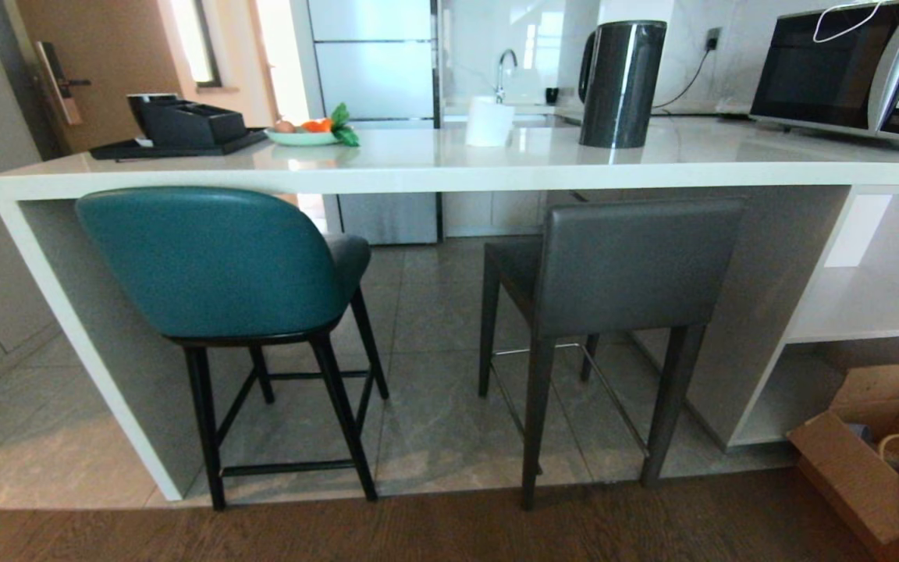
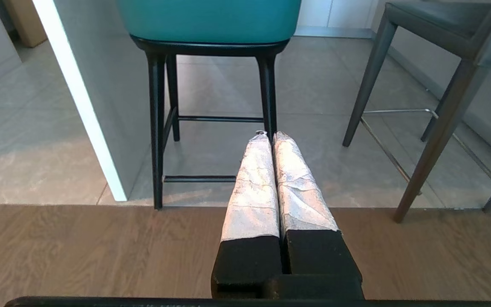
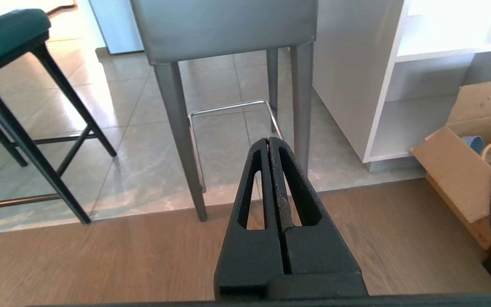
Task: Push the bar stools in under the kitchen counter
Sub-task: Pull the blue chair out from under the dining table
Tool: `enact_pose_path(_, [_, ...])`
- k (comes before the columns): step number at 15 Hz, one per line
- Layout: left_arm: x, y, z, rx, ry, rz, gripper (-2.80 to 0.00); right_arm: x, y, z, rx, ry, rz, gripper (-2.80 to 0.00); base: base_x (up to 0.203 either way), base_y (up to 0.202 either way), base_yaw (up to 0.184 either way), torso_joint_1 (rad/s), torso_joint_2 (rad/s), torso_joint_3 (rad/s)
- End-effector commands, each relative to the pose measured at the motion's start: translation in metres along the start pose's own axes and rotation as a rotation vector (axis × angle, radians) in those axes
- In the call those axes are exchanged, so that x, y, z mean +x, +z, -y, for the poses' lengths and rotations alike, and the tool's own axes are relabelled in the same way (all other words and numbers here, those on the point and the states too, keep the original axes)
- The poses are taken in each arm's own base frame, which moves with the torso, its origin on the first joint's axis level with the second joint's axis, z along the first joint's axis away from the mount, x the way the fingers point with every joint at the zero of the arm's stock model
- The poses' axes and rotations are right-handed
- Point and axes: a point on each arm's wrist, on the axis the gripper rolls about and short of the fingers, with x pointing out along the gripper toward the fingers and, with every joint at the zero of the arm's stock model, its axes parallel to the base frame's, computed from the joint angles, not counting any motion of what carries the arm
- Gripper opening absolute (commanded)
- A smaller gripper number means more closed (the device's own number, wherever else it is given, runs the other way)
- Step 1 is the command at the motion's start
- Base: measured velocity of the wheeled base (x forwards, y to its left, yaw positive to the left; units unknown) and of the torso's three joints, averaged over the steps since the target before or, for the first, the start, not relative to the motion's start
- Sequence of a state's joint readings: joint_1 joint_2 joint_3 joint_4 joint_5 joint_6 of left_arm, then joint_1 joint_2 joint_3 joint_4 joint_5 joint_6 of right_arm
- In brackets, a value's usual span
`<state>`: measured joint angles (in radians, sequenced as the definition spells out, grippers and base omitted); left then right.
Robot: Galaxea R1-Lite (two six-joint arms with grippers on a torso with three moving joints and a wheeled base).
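Bar stools (image 1: pixel 215 265), teal round-backed and dark grey square-backed (image 1: pixel 629 265), black versus grey legs.

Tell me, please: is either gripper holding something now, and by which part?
Nothing is held. The left gripper and the right gripper are both shut on nothing, short of the teal stool and the grey stool.

The teal-backed stool (image 1: pixel 215 261) at nine o'clock has thin black legs; the dark grey stool (image 1: pixel 621 265) at three o'clock has grey legs. The kitchen counter (image 1: pixel 434 168) is glossy white. Grey marbled tile (image 1: pixel 434 421) meets brown wood-grain floor (image 1: pixel 449 531) at six o'clock.
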<state>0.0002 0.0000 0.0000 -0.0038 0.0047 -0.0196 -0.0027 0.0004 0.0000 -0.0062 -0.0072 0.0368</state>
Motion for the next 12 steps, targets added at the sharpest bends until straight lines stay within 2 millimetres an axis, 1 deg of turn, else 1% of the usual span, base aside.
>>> enact_pose_path(1, [0.0005,-0.0012,0.0,0.0,0.003,-0.005,-2.8,0.0003,-0.0008,0.0001,0.0,0.001,-0.004,-2.8,0.0,0.0,0.0,0.0,0.0,0.0])
enact_pose_path(9, [0.0005,-0.0012,0.0,0.0,0.001,-0.005,-2.8,0.0003,-0.0009,0.0001,0.0,0.001,-0.004,-2.8,0.0,0.0,0.0,0.0,0.0,0.0])
enact_pose_path(10, [0.0005,-0.0012,0.0,0.0,0.003,-0.005,-2.8,0.0003,-0.0008,0.0001,0.0,0.001,-0.004,-2.8,0.003,0.075,-0.019,0.005,0.0,-0.002])
enact_pose_path(12, [0.0005,-0.0012,0.0,0.0,0.003,-0.005,-2.8,0.0004,-0.0012,0.0001,0.0,0.001,-0.006,-2.8,0.001,0.152,-0.007,0.001,0.0,0.004])
